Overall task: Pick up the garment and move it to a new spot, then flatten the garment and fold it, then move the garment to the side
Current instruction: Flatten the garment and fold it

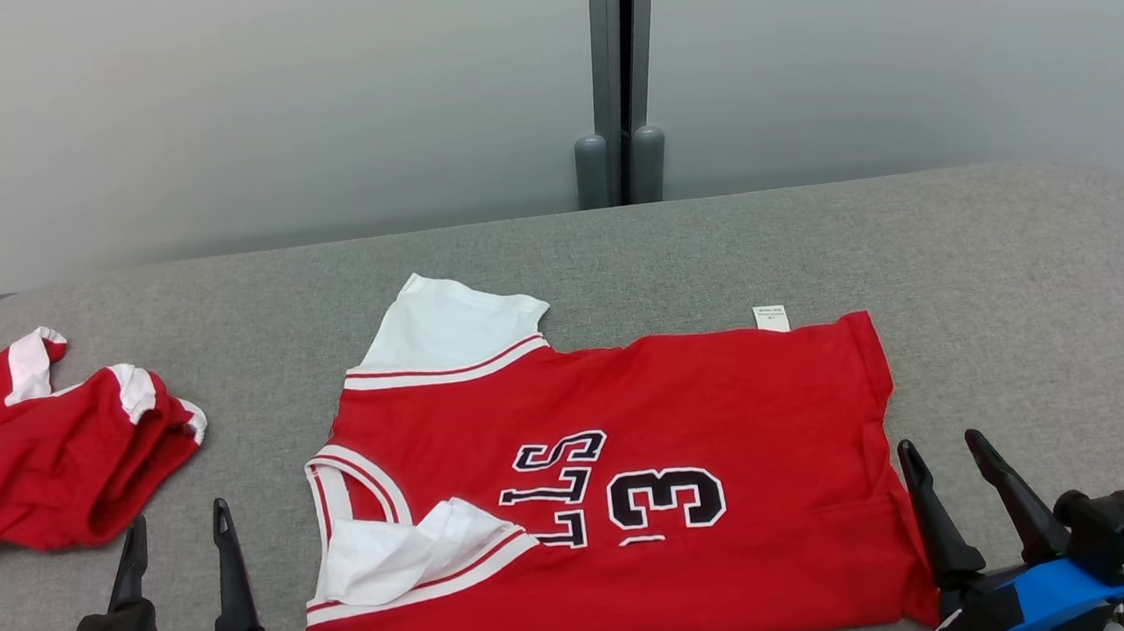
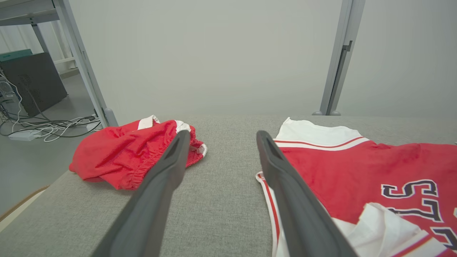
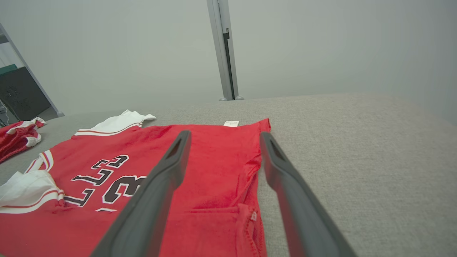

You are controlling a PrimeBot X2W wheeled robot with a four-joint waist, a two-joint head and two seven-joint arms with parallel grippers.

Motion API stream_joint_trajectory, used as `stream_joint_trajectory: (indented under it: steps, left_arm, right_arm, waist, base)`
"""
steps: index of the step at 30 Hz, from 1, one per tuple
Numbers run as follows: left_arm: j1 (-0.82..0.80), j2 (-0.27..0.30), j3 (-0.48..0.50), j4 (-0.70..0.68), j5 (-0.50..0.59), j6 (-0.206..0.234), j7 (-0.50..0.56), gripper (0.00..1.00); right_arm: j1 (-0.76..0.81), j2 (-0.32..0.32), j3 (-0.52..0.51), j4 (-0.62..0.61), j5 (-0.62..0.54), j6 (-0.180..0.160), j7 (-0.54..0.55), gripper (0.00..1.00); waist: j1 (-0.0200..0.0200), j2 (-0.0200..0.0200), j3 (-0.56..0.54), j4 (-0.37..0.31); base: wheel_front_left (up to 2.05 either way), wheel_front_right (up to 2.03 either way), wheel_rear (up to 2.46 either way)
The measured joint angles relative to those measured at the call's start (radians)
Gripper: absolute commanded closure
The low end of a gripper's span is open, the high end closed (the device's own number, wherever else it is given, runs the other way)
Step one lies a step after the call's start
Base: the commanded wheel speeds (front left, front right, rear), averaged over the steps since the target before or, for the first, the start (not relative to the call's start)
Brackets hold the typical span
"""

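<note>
Red with white sleeves and white-and-red trim, the jersey point(image 1: 730, 413) lies flat in the middle of the grey cloth-covered desk point(image 1: 1022, 299), towards its near edge. Its long axis runs across the desk: neck opening and sleeves towards the robot's left, hem towards its right, so the black, white-edged print lies sideways. The far sleeve is spread out, the near one is crumpled against the chest, and a small white label point(image 1: 771, 317) sticks out at the far edge. Only S, L, L, a 3 and a sliver of another figure can be read; the rest of the print stops at a line in the cloth. The head view cuts off the jersey's near left corner. The label's text is too small to read. Bunched red shorts point(image 1: 42, 467) lie well apart at the desk's left. The left tool point(image 1: 179, 514) stands wide and holds nothing, between shorts and collar. The right tool point(image 1: 939, 441), equally wide and holding nothing, straddles the hem; it is held above the cloth, not touching it
</note>
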Motion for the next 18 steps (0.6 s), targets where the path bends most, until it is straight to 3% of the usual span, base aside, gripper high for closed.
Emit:
stream_joint_trajectory:
  steps: [10, 18]
  left_arm:
    - [-0.064, 0.015, 0.0, 0.025, 0.0, -0.027, 0.0, 0.0]
    - [-0.378, 0.095, -0.063, 0.086, 0.042, -0.096, 0.077, 0.0]
  right_arm:
    - [-0.042, -0.007, 0.011, 0.015, -0.003, 0.0, 0.0, 0.0]
    - [-0.28, -0.086, 0.068, 0.105, -0.012, 0.0, 0.082, 0.0]
  waist:
    - [0.0, 0.0, 0.022, -0.01]
    - [0.0001, 0.0001, 0.131, -0.051]
  base:
    - [0.0, 0.0, 0.0]
    - [0.0, 0.0, 0.0]
